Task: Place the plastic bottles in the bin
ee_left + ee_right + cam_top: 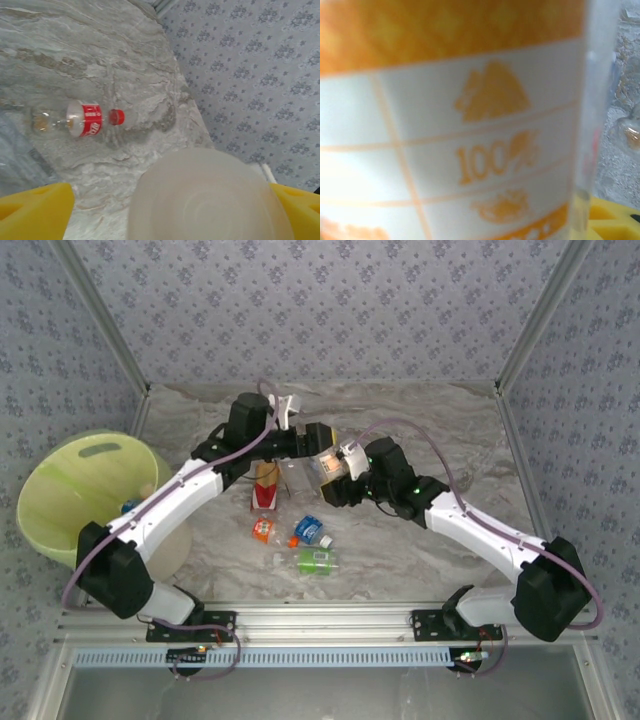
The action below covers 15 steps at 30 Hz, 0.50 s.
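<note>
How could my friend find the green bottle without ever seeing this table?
Look at the middle of the marble table. A few bottles lie there, and the green bottle is the one nearest the front rail. Only its label is green; the orange bottle and blue bottle sit beside it.

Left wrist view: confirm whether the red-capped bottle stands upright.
No, the red-capped bottle lies on its side on the marbled table.
</note>
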{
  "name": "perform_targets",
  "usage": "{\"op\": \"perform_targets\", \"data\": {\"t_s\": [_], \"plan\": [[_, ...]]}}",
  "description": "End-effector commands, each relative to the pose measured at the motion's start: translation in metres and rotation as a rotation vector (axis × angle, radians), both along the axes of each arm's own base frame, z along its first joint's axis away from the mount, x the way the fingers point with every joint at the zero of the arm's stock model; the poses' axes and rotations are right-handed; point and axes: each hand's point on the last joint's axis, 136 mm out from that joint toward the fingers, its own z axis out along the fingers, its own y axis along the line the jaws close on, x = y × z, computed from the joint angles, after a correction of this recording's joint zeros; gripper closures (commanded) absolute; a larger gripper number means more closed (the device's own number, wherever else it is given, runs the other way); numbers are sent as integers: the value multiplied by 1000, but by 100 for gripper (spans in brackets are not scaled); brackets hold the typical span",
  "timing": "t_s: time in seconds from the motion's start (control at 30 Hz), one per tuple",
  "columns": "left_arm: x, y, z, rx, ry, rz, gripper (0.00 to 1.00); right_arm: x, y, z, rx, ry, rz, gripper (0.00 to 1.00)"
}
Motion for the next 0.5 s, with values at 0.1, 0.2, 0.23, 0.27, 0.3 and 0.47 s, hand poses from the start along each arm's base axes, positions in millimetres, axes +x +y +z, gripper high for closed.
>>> {"op": "perform_targets", "data": {"t_s": [0.1, 0.2, 0.23, 0.27, 0.3, 0.47], "plan": [[1, -9, 24, -37, -29, -19, 25, -1, 18, 39, 104, -81, 44, 49], [0, -9, 20, -37, -16, -17, 37, 1, 20, 44, 132, -91, 35, 49], [0, -8, 20, -35, -16, -17, 42, 1, 21, 46, 140, -94, 34, 49], [0, -8, 20, -32, -17, -13, 45, 1, 21, 47, 144, -96, 33, 49], [0, -7, 20, -29, -16, -11, 49, 1, 22, 46, 145, -96, 33, 48], [1, 1, 19, -20, -21, 33, 59, 3, 21, 46, 138, -103, 22, 44]]}}
